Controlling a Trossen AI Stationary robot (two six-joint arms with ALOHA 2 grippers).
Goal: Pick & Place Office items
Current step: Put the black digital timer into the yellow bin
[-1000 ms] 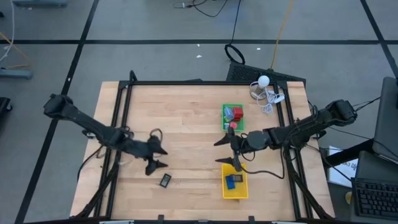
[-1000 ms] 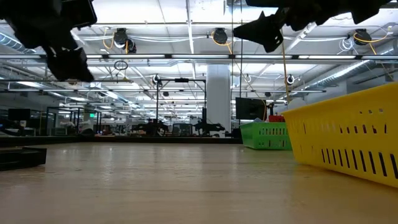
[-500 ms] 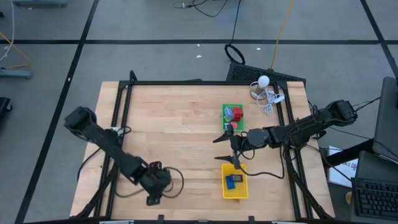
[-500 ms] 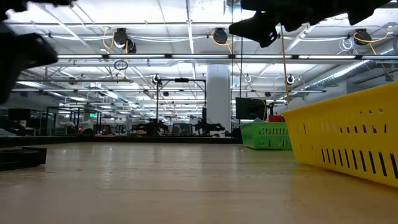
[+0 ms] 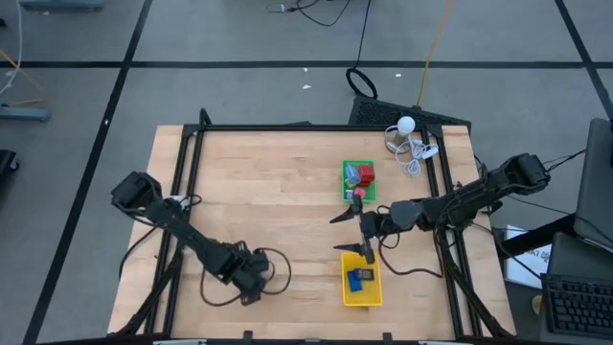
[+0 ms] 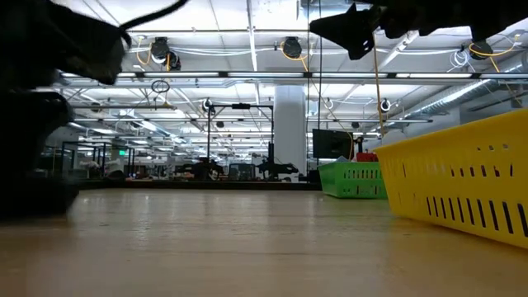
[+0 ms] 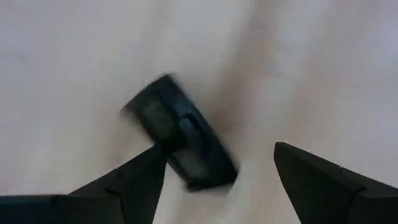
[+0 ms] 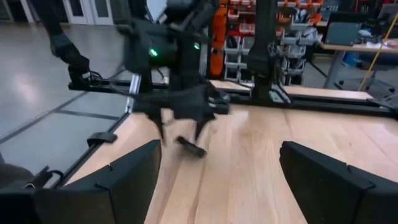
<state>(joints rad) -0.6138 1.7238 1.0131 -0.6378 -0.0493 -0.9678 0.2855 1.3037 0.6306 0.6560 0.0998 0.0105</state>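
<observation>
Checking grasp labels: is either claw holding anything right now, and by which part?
Nothing is held. The left claw hangs open over the dark rectangular office item lying on the wooden table; the right claw is open, empty.

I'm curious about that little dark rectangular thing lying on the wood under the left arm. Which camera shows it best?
The left wrist view: the dark rectangular piece is seen left of centre, lying flat on the table between the open left gripper fingers. The right wrist view shows it small and far off. The high view hides it under the gripper; the low view doesn't show it.

Two matte black, jointed arms are seen — each trailed by looping black cables; a green indicator light is lit on the left arm (image 8: 168,50).
</observation>
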